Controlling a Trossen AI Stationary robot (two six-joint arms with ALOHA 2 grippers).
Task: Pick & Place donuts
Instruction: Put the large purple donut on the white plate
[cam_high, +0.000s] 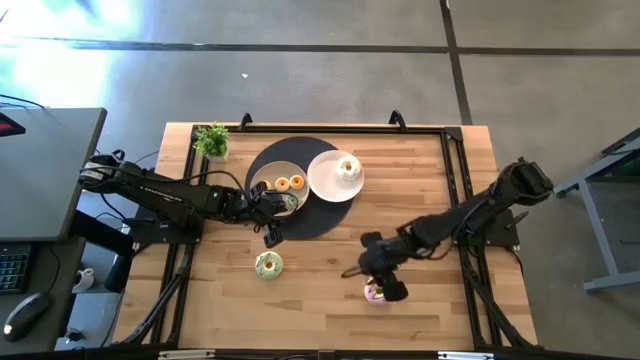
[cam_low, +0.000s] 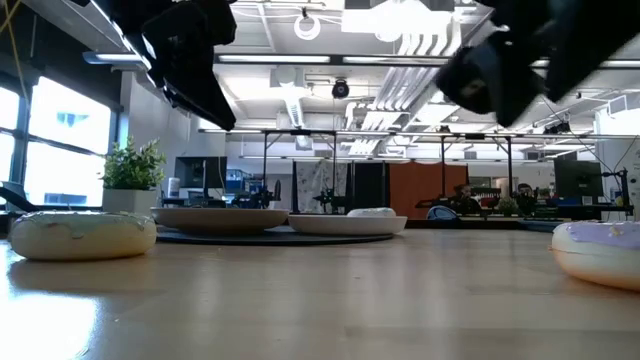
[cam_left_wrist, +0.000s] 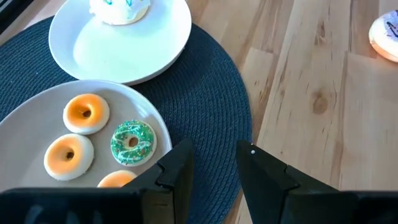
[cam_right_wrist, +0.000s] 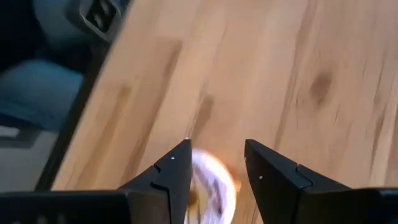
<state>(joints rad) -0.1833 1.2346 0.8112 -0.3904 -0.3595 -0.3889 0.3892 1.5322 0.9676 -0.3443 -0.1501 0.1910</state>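
Donuts are sitting on the grey plate (cam_high: 262, 172) under the left gripper (cam_left_wrist: 212, 163), its fingers spread and empty; further right, the right gripper (cam_right_wrist: 216, 163) is hovering, spread, over a pink donut (cam_right_wrist: 208, 180) on the table (cam_high: 330, 300).

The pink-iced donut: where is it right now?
In the high view the pink-iced donut lies on the bare table near its front edge, right of centre, directly under the right gripper and right of the green-iced donut.
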